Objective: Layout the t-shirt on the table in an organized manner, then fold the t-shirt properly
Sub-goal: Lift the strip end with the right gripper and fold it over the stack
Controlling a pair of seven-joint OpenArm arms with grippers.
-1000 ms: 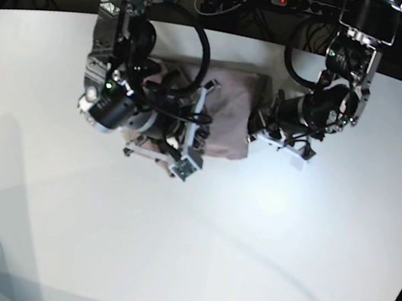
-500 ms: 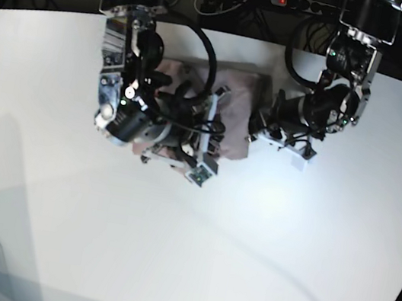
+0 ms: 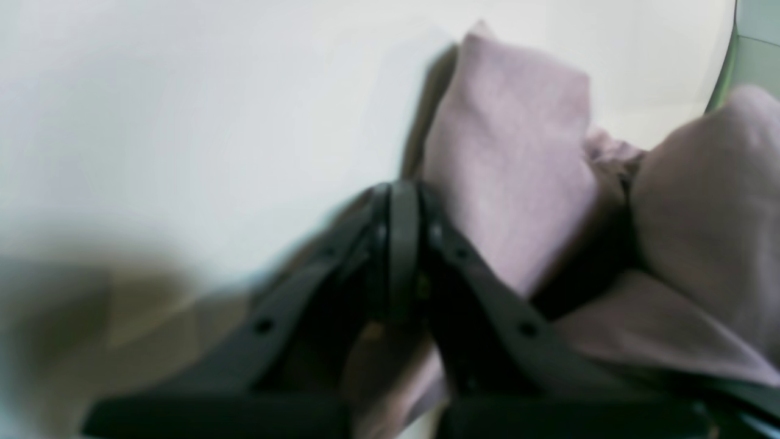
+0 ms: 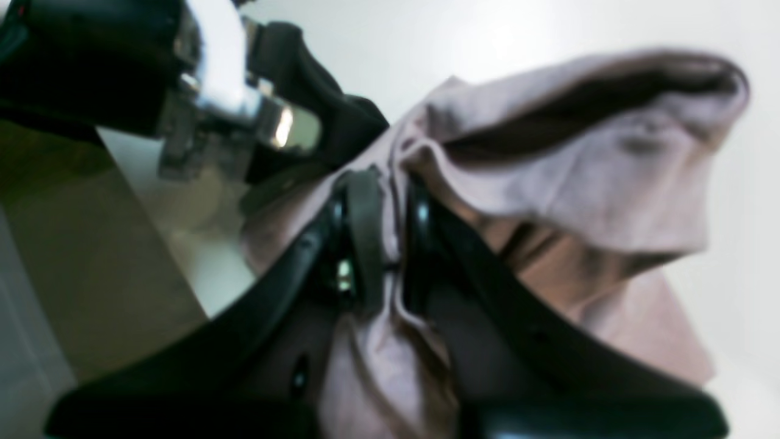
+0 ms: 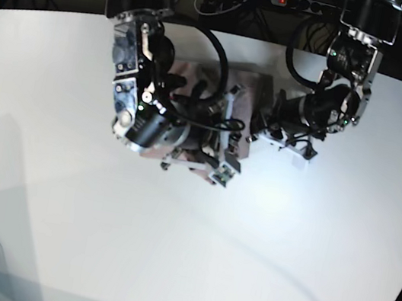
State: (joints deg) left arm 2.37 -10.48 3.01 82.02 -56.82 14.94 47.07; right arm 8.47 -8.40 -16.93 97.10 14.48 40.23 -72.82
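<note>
Item, t-shirt (image 5: pixel 250 97): dusty mauve, bunched into a compact heap at the far middle of the table (image 5: pixel 168 253); in your base view most of it is hidden under the two arms, a flat patch showing between them.

Item, right end effector (image 4: pixel 384 238): its two dark fingers (image 4: pixel 364 231) are pressed onto a fold of the mauve cloth; you see fabric running up between them and billowing out to the right, a loose flap raised above the white surface.

Item, left end effector (image 3: pixel 402 244): fingers pressed together, nothing visible between the tips; the shirt lies just beside it on the right, touching the outer face of one finger; whether any cloth is caught there you cannot tell, the view being blurred.
</note>
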